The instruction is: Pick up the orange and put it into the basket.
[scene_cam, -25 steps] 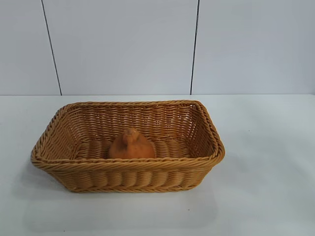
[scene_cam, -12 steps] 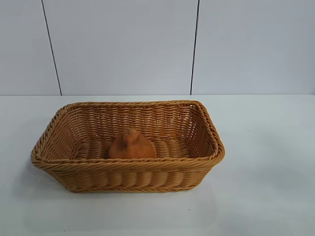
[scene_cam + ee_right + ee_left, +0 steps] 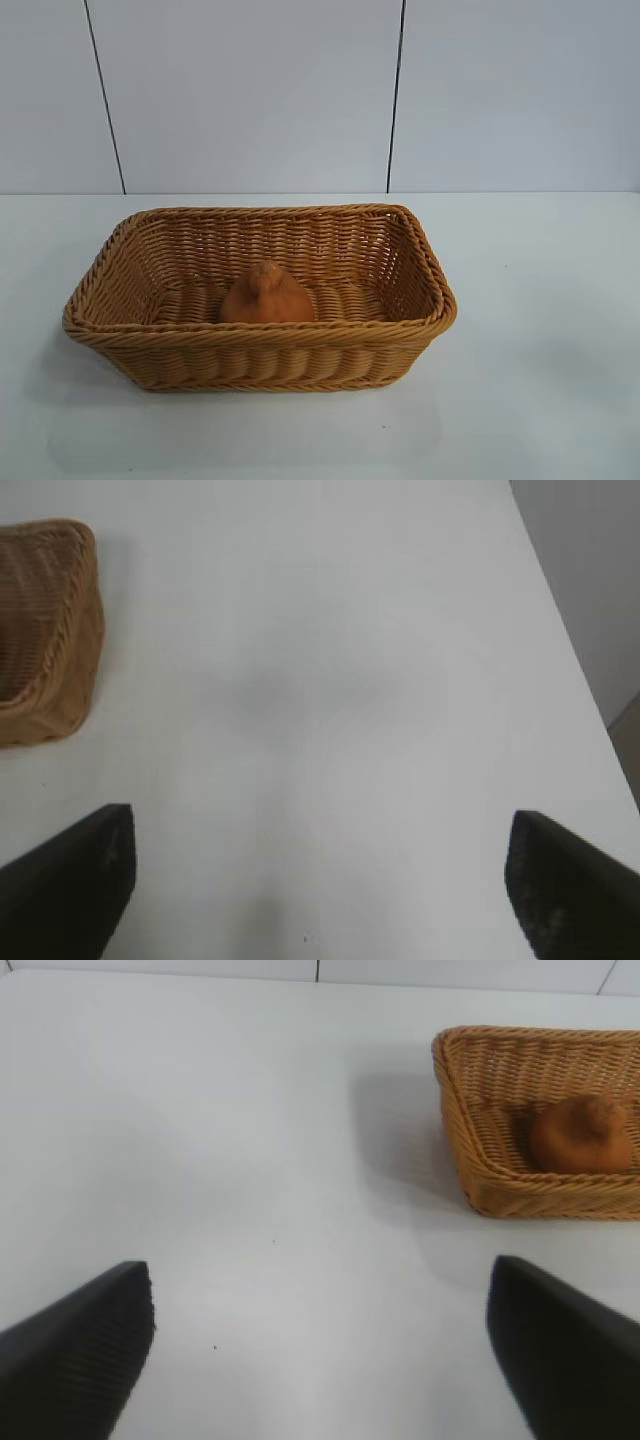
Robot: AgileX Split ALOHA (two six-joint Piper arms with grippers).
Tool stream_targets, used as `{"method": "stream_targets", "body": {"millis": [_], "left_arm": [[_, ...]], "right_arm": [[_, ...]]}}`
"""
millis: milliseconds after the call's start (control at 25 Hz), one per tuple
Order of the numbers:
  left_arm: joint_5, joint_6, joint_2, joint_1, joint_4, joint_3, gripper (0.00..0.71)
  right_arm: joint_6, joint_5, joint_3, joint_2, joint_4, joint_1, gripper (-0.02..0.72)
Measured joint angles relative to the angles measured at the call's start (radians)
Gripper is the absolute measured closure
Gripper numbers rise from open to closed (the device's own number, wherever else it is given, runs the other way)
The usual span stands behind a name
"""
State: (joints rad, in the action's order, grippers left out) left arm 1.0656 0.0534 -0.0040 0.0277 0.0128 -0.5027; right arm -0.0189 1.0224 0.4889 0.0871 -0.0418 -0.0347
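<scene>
Basket first: our tan woven wicker basket [image 3: 262, 345] sits mid-table because it receives the fruit, and the lumpy dull-orange orange [image 3: 266, 296] already rests on its floor. Our left gripper [image 3: 320, 1345] and right gripper [image 3: 320, 880] hover spread wide, empty, clear of both.

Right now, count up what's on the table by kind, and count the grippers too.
Orange: 1, lying inside the basket
Basket: 1, on the table
Grippers: 2, left gripper and right gripper, both open over bare table, away from the basket
Total: 4
</scene>
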Motion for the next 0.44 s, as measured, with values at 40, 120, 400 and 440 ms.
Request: {"method": "stream_targets", "body": {"millis": [40, 120, 400, 440], "left_arm": [[0.0, 0.0, 0.0, 0.0, 0.0, 0.0, 0.065], [0.0, 0.0, 0.0, 0.0, 0.0, 0.0, 0.065], [0.0, 0.0, 0.0, 0.0, 0.0, 0.0, 0.065], [0.0, 0.0, 0.0, 0.0, 0.0, 0.0, 0.065]], "right_arm": [[0.001, 0.0, 0.0, -0.025, 0.001, 0.0, 0.01], [0.001, 0.0, 0.0, -0.073, 0.005, -0.001, 0.01], [0.001, 0.0, 0.0, -0.094, 0.011, -0.001, 0.01], [0.001, 0.0, 0.0, -0.094, 0.011, -0.001, 0.01]]}}
